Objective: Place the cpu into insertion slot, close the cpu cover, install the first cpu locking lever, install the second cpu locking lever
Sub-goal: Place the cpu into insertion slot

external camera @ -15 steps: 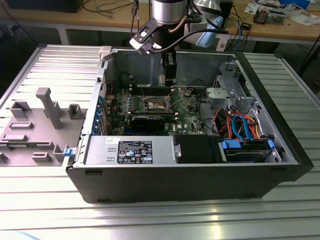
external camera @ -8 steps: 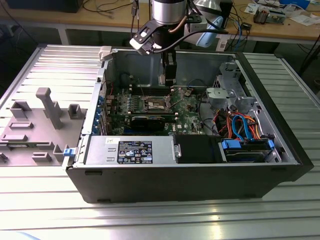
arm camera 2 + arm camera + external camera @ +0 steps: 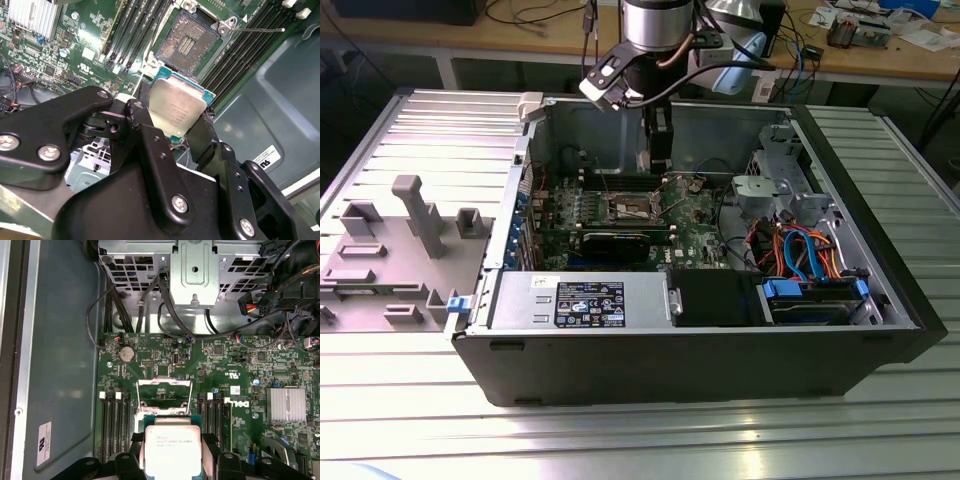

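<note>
Just short of the insertion slot (image 3: 186, 42), the cpu (image 3: 178, 102) sits clamped by its edges in the clenched gripper (image 3: 170, 122), probably keeping its contacts untouched. At the slot's edge the cpu cover (image 3: 164, 383) appears lifted, leaving the slot open to receive it.

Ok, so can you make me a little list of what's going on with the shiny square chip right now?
holder: end effector, shut on the cpu
cpu place: held off the green board, not in the slot yet
insertion slot: empty, pin grid showing
setting: inside the open computer case
</note>
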### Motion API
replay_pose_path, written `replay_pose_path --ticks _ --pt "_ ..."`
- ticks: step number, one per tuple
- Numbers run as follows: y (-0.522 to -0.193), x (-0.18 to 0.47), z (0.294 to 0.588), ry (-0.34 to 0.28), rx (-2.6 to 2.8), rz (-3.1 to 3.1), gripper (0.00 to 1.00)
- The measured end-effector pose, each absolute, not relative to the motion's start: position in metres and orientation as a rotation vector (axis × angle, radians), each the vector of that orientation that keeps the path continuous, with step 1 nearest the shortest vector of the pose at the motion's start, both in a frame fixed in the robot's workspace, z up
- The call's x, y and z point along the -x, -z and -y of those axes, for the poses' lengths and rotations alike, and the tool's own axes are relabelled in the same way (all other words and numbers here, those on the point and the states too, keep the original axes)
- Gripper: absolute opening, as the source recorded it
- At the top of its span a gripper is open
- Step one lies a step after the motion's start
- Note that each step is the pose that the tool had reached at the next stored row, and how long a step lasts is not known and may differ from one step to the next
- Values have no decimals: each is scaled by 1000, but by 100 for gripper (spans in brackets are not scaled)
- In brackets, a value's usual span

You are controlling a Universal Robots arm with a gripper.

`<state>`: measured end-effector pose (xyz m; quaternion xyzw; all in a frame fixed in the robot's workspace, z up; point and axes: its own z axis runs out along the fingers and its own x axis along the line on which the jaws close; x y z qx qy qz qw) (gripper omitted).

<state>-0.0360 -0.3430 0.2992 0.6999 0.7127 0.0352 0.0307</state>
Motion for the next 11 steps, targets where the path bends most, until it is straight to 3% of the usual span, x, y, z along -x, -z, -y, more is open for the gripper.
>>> replay_pose_path --ticks 11 --pt "-292 43 343 -108 -2157 -2196 54"
